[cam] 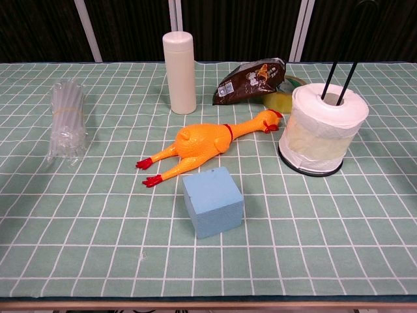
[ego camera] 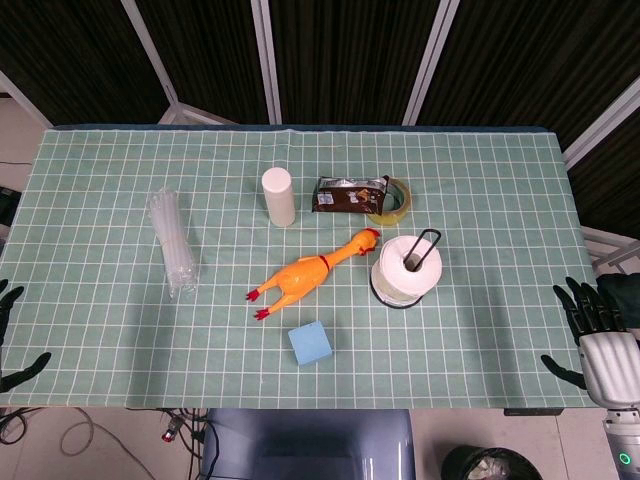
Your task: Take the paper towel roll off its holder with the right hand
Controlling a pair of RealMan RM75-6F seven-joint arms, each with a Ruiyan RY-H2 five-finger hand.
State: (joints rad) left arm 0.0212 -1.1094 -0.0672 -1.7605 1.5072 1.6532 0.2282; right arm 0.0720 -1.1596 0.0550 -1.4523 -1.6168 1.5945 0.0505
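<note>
The white paper towel roll [ego camera: 406, 270] [cam: 323, 127] stands upright on its black wire holder [ego camera: 429, 240] [cam: 341, 62], right of the table's middle. My right hand [ego camera: 598, 330] hangs off the table's right edge, well away from the roll, fingers spread and holding nothing. Only the dark fingertips of my left hand [ego camera: 14, 335] show at the left edge of the head view, spread and empty. Neither hand appears in the chest view.
A rubber chicken [ego camera: 312, 275] [cam: 205, 147] lies left of the roll, a blue foam cube [ego camera: 311, 344] [cam: 212, 201] in front. Behind are a cream bottle [ego camera: 279, 196] [cam: 180, 72], a brown snack bag [ego camera: 350, 195] [cam: 251, 81] and a tape roll [ego camera: 397, 198]. Bundled clear straws [ego camera: 172, 243] [cam: 68, 120] lie far left.
</note>
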